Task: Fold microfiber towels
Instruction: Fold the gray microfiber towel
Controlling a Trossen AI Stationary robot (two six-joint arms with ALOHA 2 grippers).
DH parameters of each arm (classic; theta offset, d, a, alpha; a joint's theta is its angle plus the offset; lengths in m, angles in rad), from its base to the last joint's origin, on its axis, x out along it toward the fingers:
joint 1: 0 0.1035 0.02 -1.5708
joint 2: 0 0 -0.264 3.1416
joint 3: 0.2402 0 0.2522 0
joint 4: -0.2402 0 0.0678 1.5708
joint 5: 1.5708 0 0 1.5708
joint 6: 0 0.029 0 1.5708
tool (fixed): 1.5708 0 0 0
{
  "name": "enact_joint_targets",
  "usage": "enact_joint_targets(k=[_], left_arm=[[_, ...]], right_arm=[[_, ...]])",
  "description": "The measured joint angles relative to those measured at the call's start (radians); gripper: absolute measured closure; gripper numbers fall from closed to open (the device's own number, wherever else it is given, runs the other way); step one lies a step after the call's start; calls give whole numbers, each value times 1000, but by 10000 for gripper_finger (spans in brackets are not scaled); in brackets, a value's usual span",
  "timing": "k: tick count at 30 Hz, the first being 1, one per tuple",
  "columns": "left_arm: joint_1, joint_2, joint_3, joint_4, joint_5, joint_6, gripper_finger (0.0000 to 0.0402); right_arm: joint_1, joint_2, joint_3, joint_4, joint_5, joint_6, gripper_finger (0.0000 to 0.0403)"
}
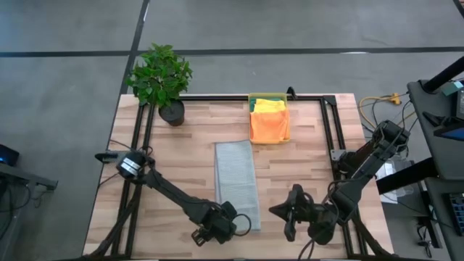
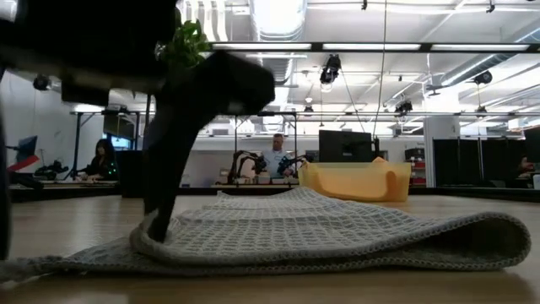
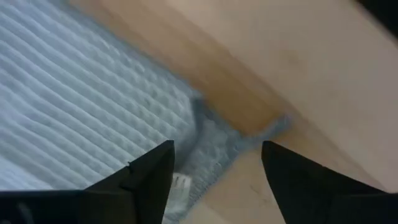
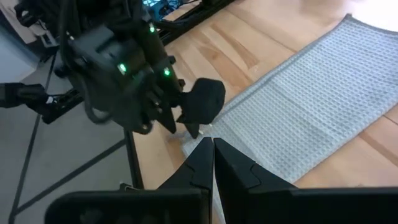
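Observation:
The light grey towel (image 1: 235,181) lies on the table as a long strip folded in several layers, running from far to near. My left gripper (image 1: 221,230) is open at the strip's near left corner (image 3: 205,137), one finger on each side of it. My right gripper (image 1: 288,217) is shut and empty, just right of the strip's near end. The orange towel (image 1: 268,127) hangs over the yellow bin's (image 1: 269,96) near wall. The yellow towel (image 1: 270,106) lies in the bin, and a teal edge (image 1: 253,106) shows beside it. My left gripper comes at the grey towel's near left corner (image 3: 205,137) slanting down from the table's near left. One fingertip (image 2: 158,224) reaches down to the cloth's lower layer there. The other finger stands off the cloth. The towel lies flat on the table.
A potted plant (image 1: 161,80) stands at the far left of the table. A black frame (image 1: 330,123) runs along the table's sides and far edge. People sit at desks in the room beyond the table (image 2: 274,156).

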Motion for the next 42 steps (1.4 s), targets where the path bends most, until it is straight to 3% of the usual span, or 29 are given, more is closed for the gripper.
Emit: enact_joint_targets(k=[5,9,13,20,24,29,37,42], left_arm=[[-4,31,3,-31,-2,-21,172],[-11,52,3,-28,-62,-89,186],[-19,58,-2,-25,-103,-131,241],[-23,56,-15,2,-158,-166,386],[-23,42,-16,4,-185,-252,389],[-21,25,-19,7,-209,-265,387],[-18,24,-19,6,-210,-367,387],[-18,23,-19,5,-209,-370,387]], right_arm=[[0,0,0,-1,0,-1,394],[0,0,-3,-4,1,-16,394],[0,0,-17,-5,1,-27,394],[-4,32,-50,20,-57,-80,394],[-27,105,-75,165,-211,-226,387],[-64,241,-76,326,-409,-483,332],[-104,356,-69,324,-432,-892,207],[-134,408,-69,316,-539,-1098,183]])
